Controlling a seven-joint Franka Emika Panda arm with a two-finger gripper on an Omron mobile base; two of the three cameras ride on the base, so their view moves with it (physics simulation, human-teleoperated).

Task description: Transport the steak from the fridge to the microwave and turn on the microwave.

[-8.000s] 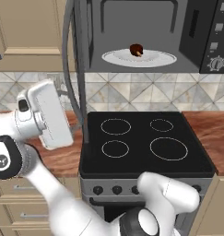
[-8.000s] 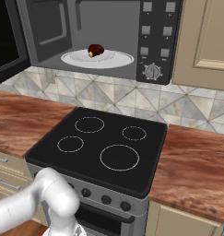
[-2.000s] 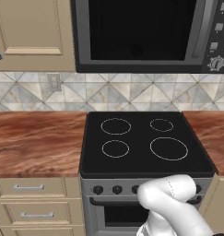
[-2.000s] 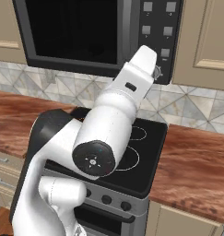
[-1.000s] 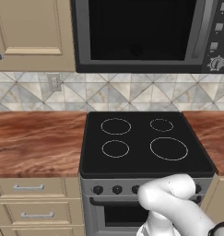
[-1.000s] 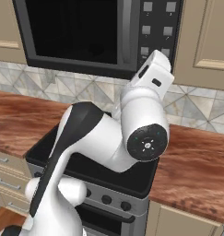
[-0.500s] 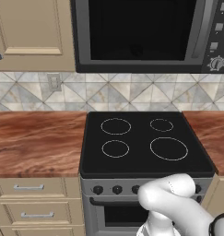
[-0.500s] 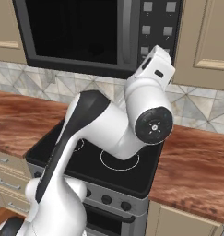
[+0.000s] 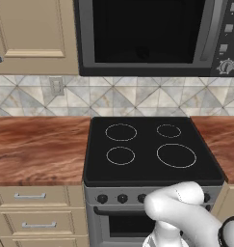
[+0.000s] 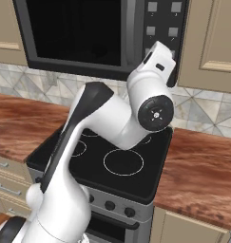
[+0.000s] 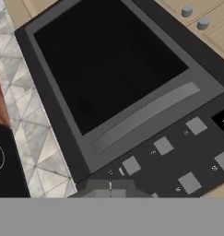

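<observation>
The black microwave (image 9: 147, 34) hangs above the stove with its dark door shut. The steak is hidden behind that door, and the fridge is out of view. My gripper (image 10: 158, 56) is raised in front of the microwave's right-side button panel (image 10: 164, 19), just below the square buttons, and it is shut with nothing in it. The white hand covers its fingers in the right base view. In the hand view I look at the microwave door (image 11: 109, 69), the curved grey handle (image 11: 145, 115), the button panel (image 11: 178, 156) and, very close at the bottom, my own shut fingers.
Under the microwave sits a black four-ring stove (image 9: 147, 149) with an oven below it. Reddish wood counters (image 9: 36, 149) run on both sides, above beige drawers (image 9: 32, 212). Beige wall cabinets (image 10: 209, 38) flank the microwave. My raised arm crosses over the stove (image 10: 121, 161).
In the earliest frames the door stood open with the steak on the white plate; it is shut now. Over the last second the hand has crept up toward the button panel.
</observation>
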